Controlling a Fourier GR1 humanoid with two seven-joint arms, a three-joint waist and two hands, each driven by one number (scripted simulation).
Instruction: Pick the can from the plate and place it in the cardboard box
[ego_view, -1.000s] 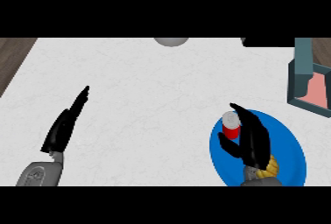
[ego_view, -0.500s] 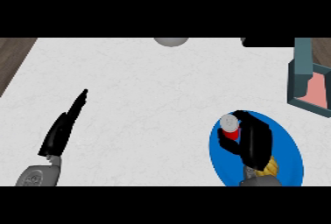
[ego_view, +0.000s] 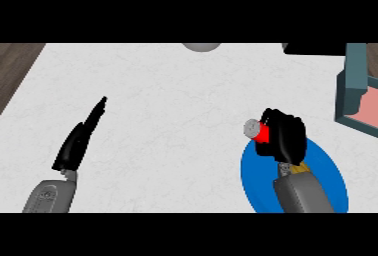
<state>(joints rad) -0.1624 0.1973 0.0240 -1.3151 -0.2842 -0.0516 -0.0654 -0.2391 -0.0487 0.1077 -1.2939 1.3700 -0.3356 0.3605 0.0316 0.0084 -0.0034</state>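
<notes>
A small red can (ego_view: 257, 130) with a silver top is in my right hand (ego_view: 284, 136), whose fingers are curled round it. The can tilts to the left and hangs over the far left rim of the blue plate (ego_view: 326, 175). The cardboard box (ego_view: 357, 88) shows at the right edge, with a teal wall and a pinkish inside; only part of it is in view. My left hand (ego_view: 77, 140) rests open at the left of the white counter, its fingers straight and pointing away from me.
A grey round object (ego_view: 201, 46) lies at the counter's far edge, in the middle. A dark object (ego_view: 314, 48) sits at the far right corner. Brown floor (ego_view: 16, 65) shows beyond the counter's left edge.
My right hand closed round the can and carried it up and away from the plate's middle toward its far rim, tilting it left. The left hand has stayed almost still.
</notes>
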